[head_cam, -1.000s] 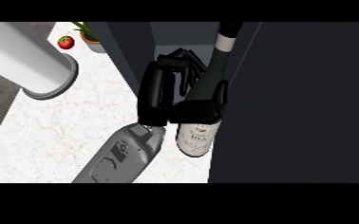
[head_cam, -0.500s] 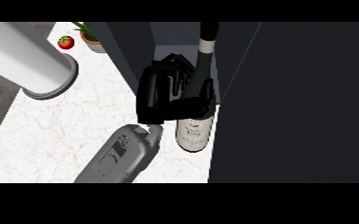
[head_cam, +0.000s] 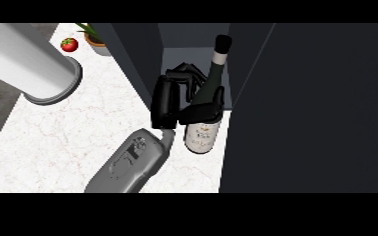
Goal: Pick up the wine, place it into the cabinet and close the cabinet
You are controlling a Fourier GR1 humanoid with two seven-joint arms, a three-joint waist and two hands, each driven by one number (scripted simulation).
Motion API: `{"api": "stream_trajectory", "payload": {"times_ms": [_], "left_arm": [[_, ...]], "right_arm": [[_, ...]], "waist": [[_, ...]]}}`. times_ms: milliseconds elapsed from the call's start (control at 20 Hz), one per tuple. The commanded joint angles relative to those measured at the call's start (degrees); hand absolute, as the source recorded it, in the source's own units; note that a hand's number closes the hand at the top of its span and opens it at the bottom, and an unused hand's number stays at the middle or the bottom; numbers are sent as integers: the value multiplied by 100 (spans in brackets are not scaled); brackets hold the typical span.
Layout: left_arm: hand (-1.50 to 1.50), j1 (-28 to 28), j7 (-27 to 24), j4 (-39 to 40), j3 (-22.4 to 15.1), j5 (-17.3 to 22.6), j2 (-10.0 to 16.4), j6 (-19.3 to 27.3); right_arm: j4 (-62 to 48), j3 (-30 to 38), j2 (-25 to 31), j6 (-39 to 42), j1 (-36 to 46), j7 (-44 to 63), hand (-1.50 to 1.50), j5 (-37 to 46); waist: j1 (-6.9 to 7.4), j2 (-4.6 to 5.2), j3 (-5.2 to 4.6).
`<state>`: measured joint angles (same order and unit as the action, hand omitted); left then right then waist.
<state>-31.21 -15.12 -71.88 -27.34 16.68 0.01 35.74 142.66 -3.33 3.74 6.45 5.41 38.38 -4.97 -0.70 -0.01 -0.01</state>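
One hand in view: the left hand (head_cam: 166, 105), black, on a grey forearm (head_cam: 129, 162) that comes in from the lower edge, left of centre.
Fingers: the fingers (head_cam: 184, 74) are curled round the far side of the wine bottle (head_cam: 201, 136), and the thumb crosses its near side just above the label; the hand is clenched on the bottle's body.
Contact: the thumb and fingers hold the bottle, with a gap between the palm and the bottle's left side; the hand touches nothing else that shows.
Right hand: does not show.
Count of bottles: one.
Count of cabinets: one cabinet (head_cam: 139, 55), dark, standing open; its left wall is just beside the hand, and a broad dark panel fills the view's right side.
Count of other things: one large pale grey cylinder (head_cam: 37, 72), one small red fruit (head_cam: 69, 44) and one potted plant (head_cam: 94, 39), all at the upper left, well apart from the hand.
Bottle, look: dark glass, a slim neck with a black cap, and a pale label with small print low on the body.
Bottle, position: it is roughly upright at the cabinet's mouth, between the left wall and the dark panel; the lower part is over the white marbled worktop (head_cam: 66, 140), and the neck shows against the cabinet's grey inside. Whether the base touches the worktop cannot be told.
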Motion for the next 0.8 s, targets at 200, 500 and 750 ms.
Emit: {"api": "stream_trajectory", "payload": {"times_ms": [200,500,750], "left_arm": [[150,37,-1013,844,297,189,-1,-312],[150,-89,-741,817,695,62,55,-395],[150,-801,-845,1514,797,566,0,-211]], "right_arm": [[785,171,51,0,-276,295,-150,-453],[910,-53,-78,82,-714,70,-150,-365],[521,448,91,125,-174,133,-150,-847]], "waist": [[-9,4,0],[12,-8,2],[-22,7,2]]}}
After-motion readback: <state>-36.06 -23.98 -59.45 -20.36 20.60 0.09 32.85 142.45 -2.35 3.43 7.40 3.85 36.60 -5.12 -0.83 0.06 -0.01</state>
